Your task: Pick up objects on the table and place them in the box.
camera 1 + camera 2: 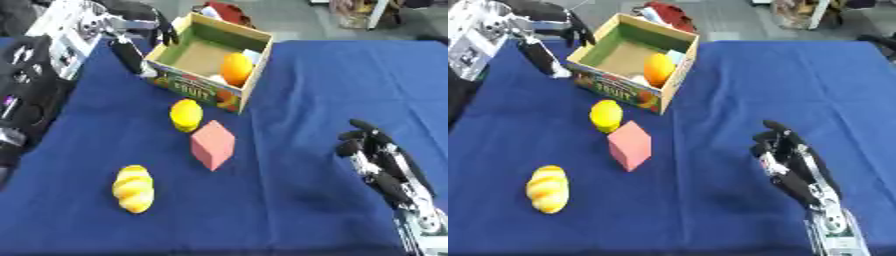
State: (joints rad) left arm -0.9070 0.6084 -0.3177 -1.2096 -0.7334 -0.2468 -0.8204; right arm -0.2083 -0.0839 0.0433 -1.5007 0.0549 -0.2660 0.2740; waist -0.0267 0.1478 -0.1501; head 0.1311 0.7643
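Box [206, 89] just beside left hand [131, 50] fingers, lemon [185, 115] apart

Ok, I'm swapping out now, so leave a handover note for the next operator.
Left hand: by the box's left wall, fingers unclear.
Right hand: idle, open, low right, holding nothing.
Done: orange in the box, with a pale item beside it.
Left on the blue cloth: lemon, pink block, yellow striped piece.

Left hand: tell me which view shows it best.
Left eye view: the left hand and its arm show more fully, beside the box at its left wall. In the right eye view the picture's upper left edge crops the arm.
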